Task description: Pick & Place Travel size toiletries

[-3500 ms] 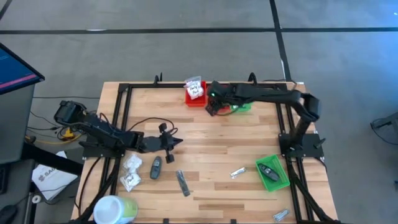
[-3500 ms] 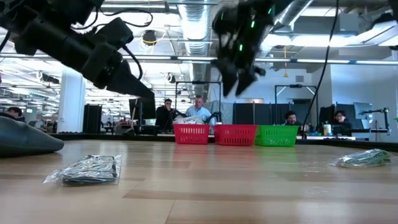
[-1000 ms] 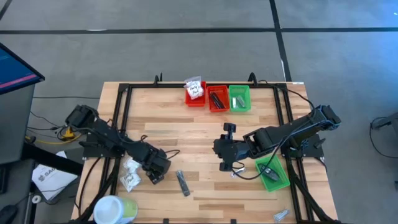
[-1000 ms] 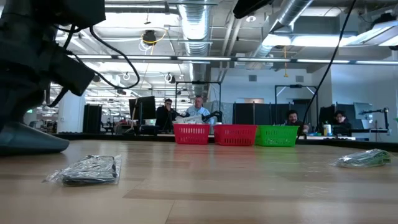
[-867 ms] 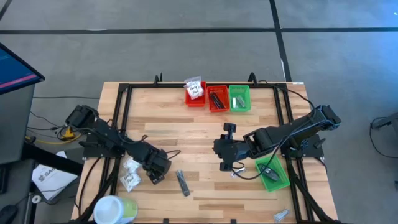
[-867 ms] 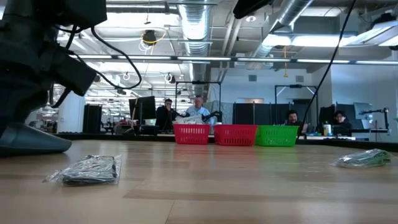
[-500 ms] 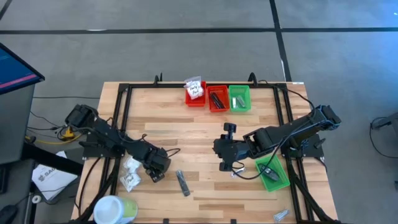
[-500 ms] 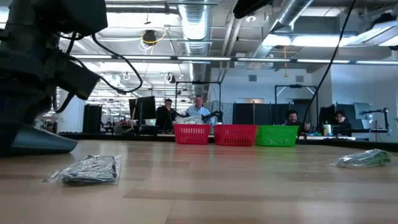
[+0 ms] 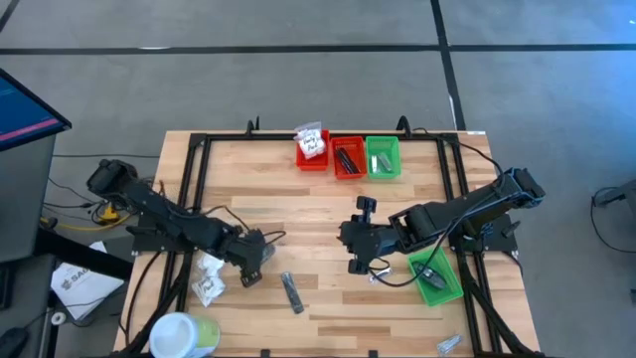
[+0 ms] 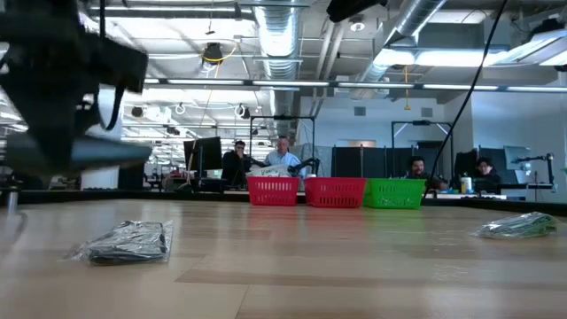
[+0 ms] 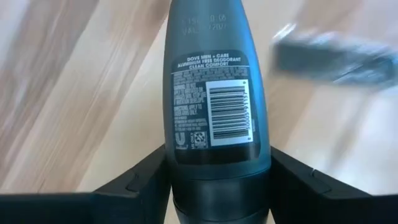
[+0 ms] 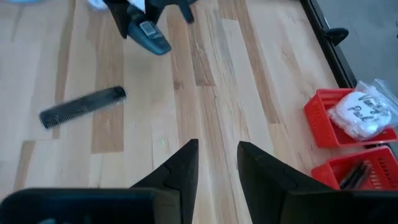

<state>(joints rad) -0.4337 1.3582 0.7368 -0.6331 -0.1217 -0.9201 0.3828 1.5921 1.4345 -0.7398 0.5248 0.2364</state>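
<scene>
My left gripper (image 9: 249, 265) hovers over the near left of the table, shut on a dark grey deodorant stick (image 11: 214, 93), one of the travel size toiletries. That stick also shows in the right wrist view (image 12: 149, 36) and, blurred, in the low view (image 10: 84, 154). A packed black comb (image 9: 290, 291) lies flat on the table just to the right of it. White crinkly packets (image 9: 209, 276) lie to its left. My right gripper (image 9: 355, 263) hangs mostly shut right of centre with nothing between its fingers (image 12: 186, 163), beside a silvery sachet (image 9: 380, 275). My left gripper pinches the deodorant stick by its two narrow sides at the broad end (image 11: 179, 163), between its two fingers (image 11: 140, 180). The rest of the stick juts out past the fingertips, label side toward the wrist camera. It is lifted clear of the table.
Two red bins (image 9: 311, 151) (image 9: 347, 158) and a green bin (image 9: 383, 157) line the far edge. Another green bin (image 9: 434, 277) with a dark item sits at the near right. A white-and-green tub (image 9: 184, 333) stands at the near left corner, a sachet (image 9: 447, 344) at the near right.
My left gripper has risen with the deodorant stick. The stick lay on the table a second ago and now hangs clear above it. The left arm has swung back a little toward the table's left edge.
</scene>
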